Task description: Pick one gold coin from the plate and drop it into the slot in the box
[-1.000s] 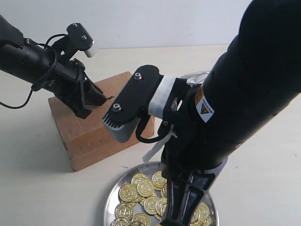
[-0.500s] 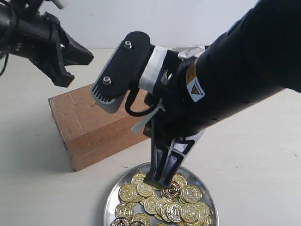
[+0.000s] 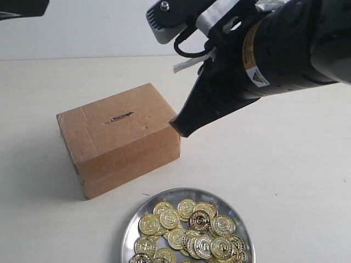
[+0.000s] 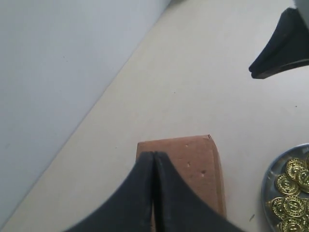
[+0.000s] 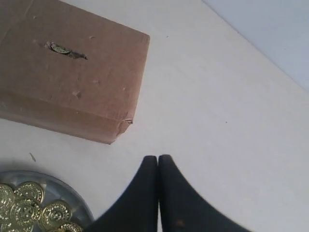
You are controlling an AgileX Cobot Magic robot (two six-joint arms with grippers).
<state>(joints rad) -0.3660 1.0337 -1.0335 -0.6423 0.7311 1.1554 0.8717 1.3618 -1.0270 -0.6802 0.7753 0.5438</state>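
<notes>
The brown cardboard box (image 3: 118, 137) stands left of centre, with its dark slot (image 3: 120, 116) uncovered on top. In the right wrist view a gold glint shows at one end of the slot (image 5: 66, 50). Several gold coins (image 3: 189, 230) lie piled in the silver plate (image 3: 128, 234) at the near edge. My right gripper (image 3: 181, 127) hangs shut in the air beside the box's right end, above the table, and no coin shows between its fingers (image 5: 158, 158). My left gripper (image 4: 153, 155) is shut and high above the box (image 4: 198, 164). Only a dark sliver of the left arm (image 3: 22, 6) shows in the exterior view.
The pale tabletop (image 3: 285, 181) runs around the box and plate, and a white wall (image 3: 82, 27) stands behind. The bulky right arm (image 3: 285, 49) fills the upper right of the exterior view. The plate (image 5: 72, 198) lies close below the box's front face.
My right gripper has lifted off the plate and swung up to the box's right end. The left arm has risen from the box top and left the view at the upper left.
</notes>
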